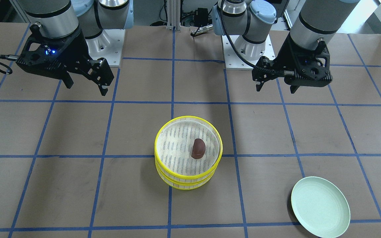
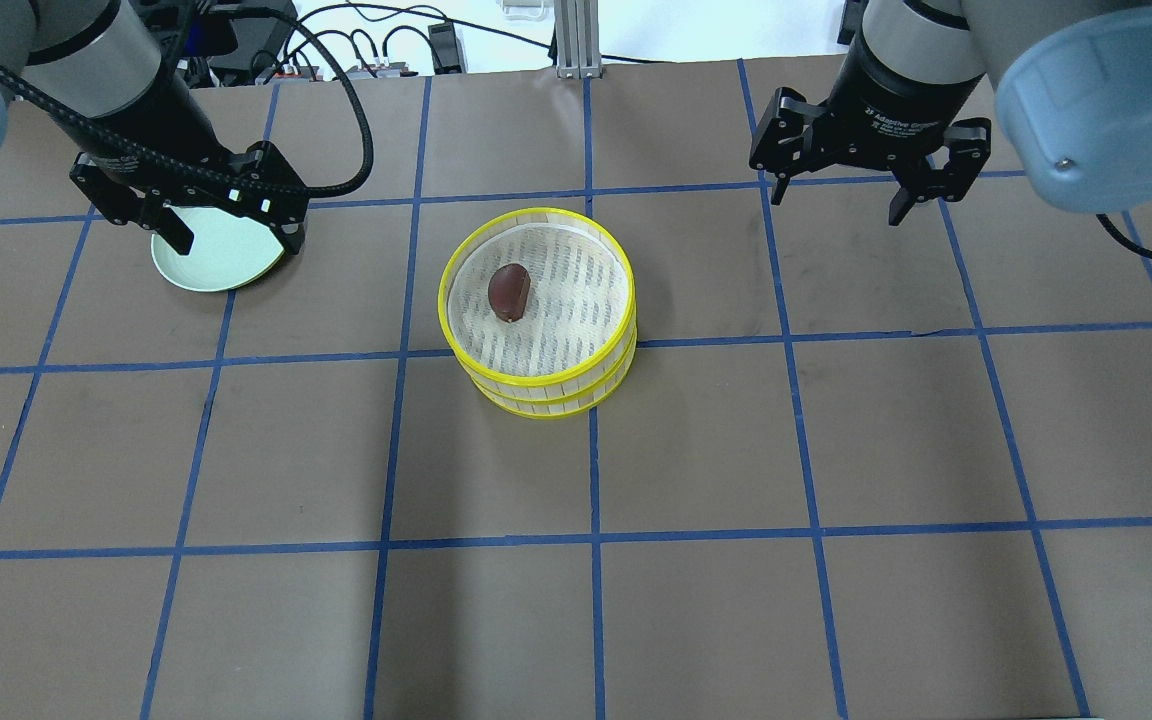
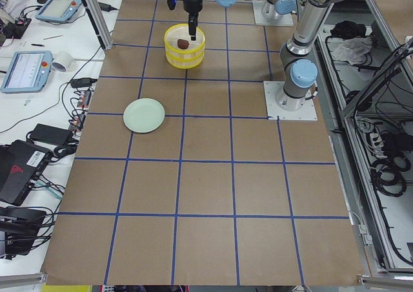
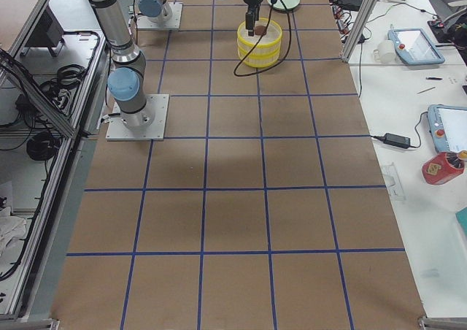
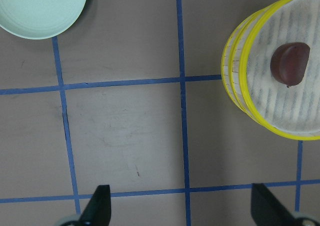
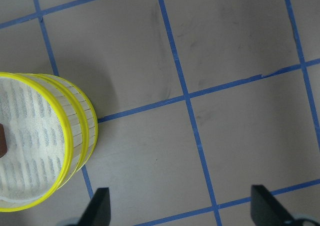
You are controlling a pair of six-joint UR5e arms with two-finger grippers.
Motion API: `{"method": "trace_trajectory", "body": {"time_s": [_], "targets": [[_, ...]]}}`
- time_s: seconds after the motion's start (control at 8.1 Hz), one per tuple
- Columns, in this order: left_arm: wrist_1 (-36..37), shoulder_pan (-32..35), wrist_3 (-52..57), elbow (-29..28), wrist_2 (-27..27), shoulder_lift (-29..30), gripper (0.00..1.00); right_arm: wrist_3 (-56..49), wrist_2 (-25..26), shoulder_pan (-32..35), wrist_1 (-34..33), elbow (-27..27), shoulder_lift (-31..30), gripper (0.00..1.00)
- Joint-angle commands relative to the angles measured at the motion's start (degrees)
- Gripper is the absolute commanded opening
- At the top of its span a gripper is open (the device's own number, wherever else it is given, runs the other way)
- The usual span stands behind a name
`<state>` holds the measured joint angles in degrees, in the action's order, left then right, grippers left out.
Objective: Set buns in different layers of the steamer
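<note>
- Found the left fingers (image 2: 174, 230) spread wide and gripping nothing, hanging above the counter (image 2: 696, 450).
- Found the right fingers (image 2: 904, 205) likewise released and empty, held above the counter on the other side of the steamer (image 1: 187, 174).
- Saw the steamer standing on the counter between the two arms, well apart from both sets of fingers, built of two yellow-rimmed tiers stacked one on the other.
- Spotted the dark reddish-brown bun (image 2: 509, 292) lying on the white slotted liner of the top layer (image 2: 576, 300), a little off-centre toward the left arm's side, clear of the rim.
- Could not see into the lower layer (image 1: 187, 183), covered by the upper one.
- Noted a pale green plate (image 1: 320, 207) on the counter at the left arm's side, toward the edge away from the robot, well apart from the steamer.
</note>
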<state>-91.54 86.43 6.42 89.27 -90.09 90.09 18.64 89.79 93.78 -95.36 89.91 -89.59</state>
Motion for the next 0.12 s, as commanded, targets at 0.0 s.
{"method": "trace_trajectory", "body": {"time_s": [0.0], "targets": [[-0.05,0.05,0.0,0.02,0.0,0.0,1.0,-0.01,-0.05,0.0,0.17,0.0,-0.06,1.0]]}}
